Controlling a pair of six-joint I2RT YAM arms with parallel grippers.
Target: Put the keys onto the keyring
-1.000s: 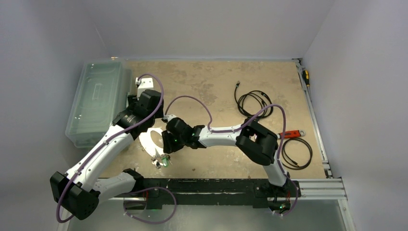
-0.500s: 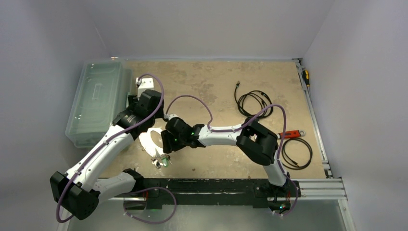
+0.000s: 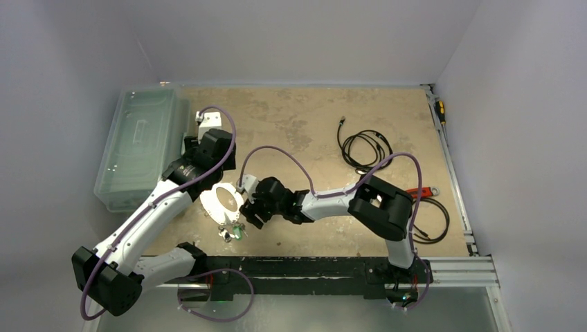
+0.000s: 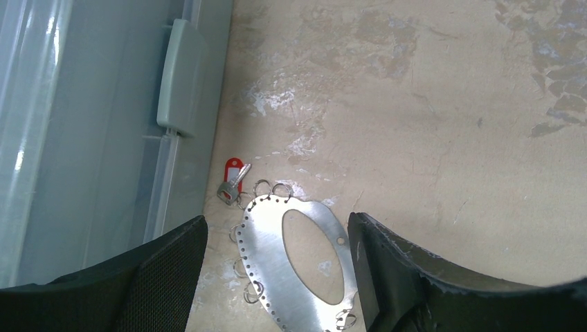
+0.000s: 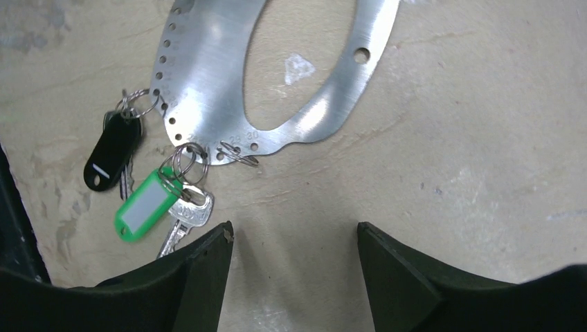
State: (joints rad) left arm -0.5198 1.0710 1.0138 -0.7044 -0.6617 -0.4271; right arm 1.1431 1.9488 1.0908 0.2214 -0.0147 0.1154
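While its two dark fingers stand wide apart with nothing between them, the right gripper (image 5: 294,235) hangs low over the bare table (image 5: 450,173), just off the narrow end of the keyring (image 5: 208,62). That keyring, a flat silver oval plate with a large opening and a row of small holes along its rim, lies flat on the table. Small split rings hang from the holes at the end nearest the right gripper. A key with a green tag (image 5: 145,207) is on one of them and a key with a black tag (image 5: 111,155) on another, both resting on the table against the keyring's rim.

Over the keyring's other end the left gripper (image 4: 277,220) is also spread wide and grips nothing. The plate shows between its fingers, but neither finger touches its edge. A key with a red tag (image 4: 234,173) lies just beyond that end, beside more small rings; whether it is hooked on is not clear. A clear plastic bin (image 4: 83,104) stands near the keyring on the red key's side. Coiled black cables (image 3: 363,145) lie well apart from the keyring, beyond the right arm.
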